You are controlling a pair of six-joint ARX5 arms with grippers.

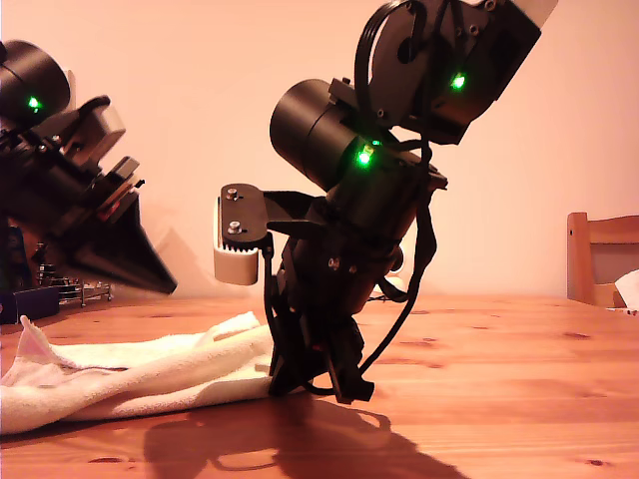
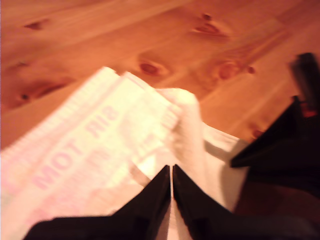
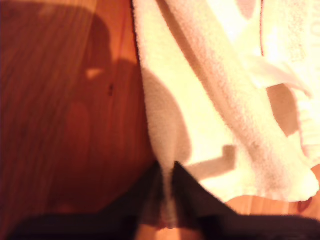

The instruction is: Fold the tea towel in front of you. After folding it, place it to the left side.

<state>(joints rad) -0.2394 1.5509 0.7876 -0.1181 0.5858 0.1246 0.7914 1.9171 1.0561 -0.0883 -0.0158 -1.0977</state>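
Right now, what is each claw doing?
My first gripper: shut on the tea towel.
My second gripper: shut on the tea towel's edge.

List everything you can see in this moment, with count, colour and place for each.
tea towel: one, cream-white with pinkish print, lying rumpled on the table at the exterior view's left.
table: one, reddish-brown knotty wood, under everything.
chair: one, wooden, at the exterior view's right edge, beyond the table.
clutter: blue and metallic bits at the exterior view's left edge, too dark to name.
wall: plain, pale, behind the scene.
arms: two, black with green lights, one at the exterior view's centre, one at its left.
my first pincer: black, shut, over the printed part of the towel.
my second pincer: black, shut on the towel's edge.
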